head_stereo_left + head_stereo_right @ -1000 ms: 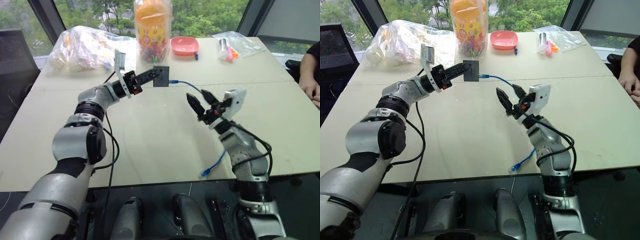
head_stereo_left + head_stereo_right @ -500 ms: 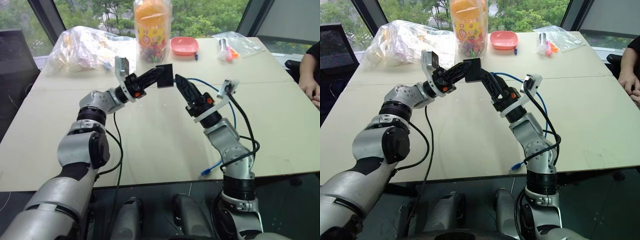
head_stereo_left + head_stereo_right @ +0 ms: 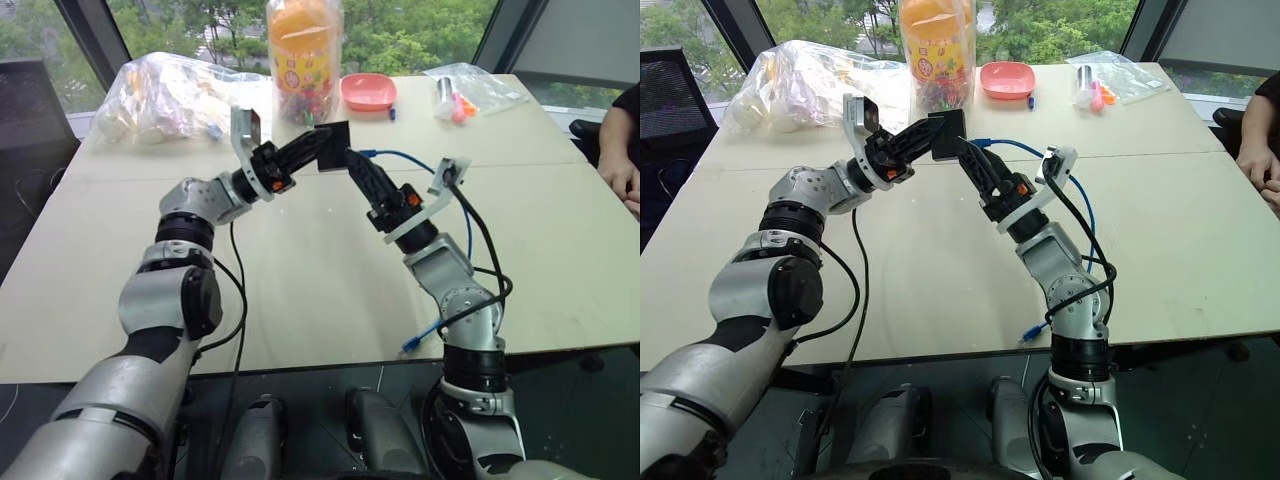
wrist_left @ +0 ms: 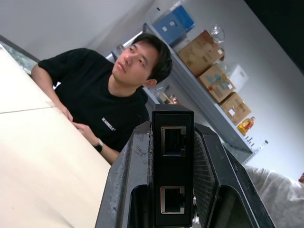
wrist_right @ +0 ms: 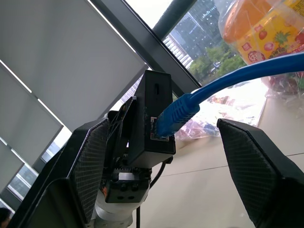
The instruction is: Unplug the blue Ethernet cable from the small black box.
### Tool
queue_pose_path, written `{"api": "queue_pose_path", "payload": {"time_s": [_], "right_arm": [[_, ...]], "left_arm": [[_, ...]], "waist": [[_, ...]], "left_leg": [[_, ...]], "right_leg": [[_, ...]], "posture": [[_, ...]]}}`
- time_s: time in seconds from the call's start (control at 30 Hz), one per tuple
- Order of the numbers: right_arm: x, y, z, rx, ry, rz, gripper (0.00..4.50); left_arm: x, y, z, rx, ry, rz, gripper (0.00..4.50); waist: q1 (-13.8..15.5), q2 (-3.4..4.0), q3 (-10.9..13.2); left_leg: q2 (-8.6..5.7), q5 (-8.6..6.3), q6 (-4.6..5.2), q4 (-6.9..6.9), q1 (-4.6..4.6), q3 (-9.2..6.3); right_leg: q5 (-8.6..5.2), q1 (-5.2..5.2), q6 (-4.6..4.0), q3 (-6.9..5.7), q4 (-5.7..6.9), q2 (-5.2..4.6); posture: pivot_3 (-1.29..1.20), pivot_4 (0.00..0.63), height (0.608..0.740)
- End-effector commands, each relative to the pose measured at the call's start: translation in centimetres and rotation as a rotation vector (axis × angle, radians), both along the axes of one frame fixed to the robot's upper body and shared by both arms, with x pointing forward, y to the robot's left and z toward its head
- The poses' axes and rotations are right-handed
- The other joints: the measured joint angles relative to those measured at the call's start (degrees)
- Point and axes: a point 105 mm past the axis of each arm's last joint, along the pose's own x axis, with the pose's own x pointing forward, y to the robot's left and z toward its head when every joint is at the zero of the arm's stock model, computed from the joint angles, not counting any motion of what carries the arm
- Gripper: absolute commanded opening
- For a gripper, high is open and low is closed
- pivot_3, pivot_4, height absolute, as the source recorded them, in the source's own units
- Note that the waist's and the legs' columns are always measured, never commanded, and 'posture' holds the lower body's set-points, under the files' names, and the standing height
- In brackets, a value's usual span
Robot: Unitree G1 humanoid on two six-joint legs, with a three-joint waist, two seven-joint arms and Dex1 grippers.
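Observation:
My left gripper [image 3: 320, 150] is shut on the small black box [image 3: 333, 146] and holds it up above the table; the box [image 4: 172, 161] sits edge-on between its fingers [image 4: 124, 185], with two ports facing the camera. The blue Ethernet cable [image 3: 425, 163] is plugged into the box's side, and its blue plug [image 5: 173, 116] meets the box [image 5: 152, 118]. My right gripper [image 3: 353, 166] is open at the box, one finger [image 5: 88, 166] on each side of the plug without touching it. The cable arcs down past my right arm to its free end [image 3: 412, 343] at the table's front edge.
A tall candy jar [image 3: 305, 55], a pink dish [image 3: 369, 91], a crumpled plastic bag [image 3: 165, 95] and a small clear bag [image 3: 465, 95] stand at the table's far side. A person's hand [image 3: 620, 175] rests at the right edge; the person [image 4: 118, 95] sits beside the table.
My right gripper swung up and left from over the table to the box, its wrist rolling, and now straddles the plug. My left gripper tilted the box slightly upward.

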Motion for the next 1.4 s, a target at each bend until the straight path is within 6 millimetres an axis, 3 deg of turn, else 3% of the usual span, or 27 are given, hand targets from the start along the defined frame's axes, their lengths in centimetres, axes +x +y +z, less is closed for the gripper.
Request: {"api": "queue_pose_path", "payload": {"time_s": [0.03, 0.13, 0.43, 0.67, 0.87, 1.4], "right_arm": [[-0.2, 0.3, 1.4, 0.034, -0.054, 0.015, 1.88], [-0.1, 0.4, 1.6, 0.057, -0.055, 0.014, 0.44], [-0.2, 0.1, 2.1, 0.141, -0.064, 0.027, 0.41], [-0.5, 1.1, 1.7, 0.146, -0.055, 0.057, 0.41], [-0.6, 1.2, 1.2, 0.115, -0.048, 0.054, 3.43], [0.0, 0.0, 0.7, 0.116, -0.029, -0.001, 3.43]], "left_arm": [[-0.4, -0.1, 0.9, -0.014, -0.043, -0.018, 0.5], [-0.4, 0.0, 0.8, -0.012, -0.041, -0.015, 0.5], [-0.1, 0.4, 0.8, -0.02, -0.03, 0.008, 0.5], [0.0, 0.6, 0.8, -0.037, -0.022, 0.022, 0.5], [0.1, 0.8, 0.9, -0.042, -0.02, 0.028, 0.5], [0.0, 1.7, 1.1, -0.054, -0.02, 0.037, 0.5]], "waist": [[0.0, 0.0, 0.0], [-0.1, 0.0, 0.0], [-0.1, 0.0, 0.0], [-0.1, 0.0, 0.0], [-0.1, 0.0, 0.0], [-0.1, 0.0, 0.0]], "left_leg": [[0.0, 0.0, 0.0, 0.0, 0.0, 0.0], [0.01, 0.0, 0.0, 0.0, 0.0, 0.0], [0.01, 0.0, 0.0, 0.0, -0.01, 0.0], [0.01, 0.0, 0.0, 0.0, -0.01, 0.0], [0.01, 0.0, 0.0, -0.02, -0.01, -0.01], [0.01, 0.0, 0.0, -0.03, -0.01, 0.0]], "right_leg": [[0.0, 0.0, 0.0, 0.0, 0.0, 0.0], [0.0, -0.01, 0.0, 0.0, 0.0, 0.01], [0.0, -0.01, 0.0, 0.0, 0.0, 0.0], [0.0, -0.01, 0.0, 0.0, 0.0, 0.0], [0.0, -0.02, 0.0, 0.0, 0.0, 0.0], [0.0, -0.03, 0.0, 0.0, -0.01, 0.0]], "posture": [[0.0, 0.15, 0.74], [0.0, 0.15, 0.74], [0.0, 0.15, 0.74], [0.0, 0.15, 0.74], [0.0, 0.15, 0.74], [0.0, 0.15, 0.74]]}}
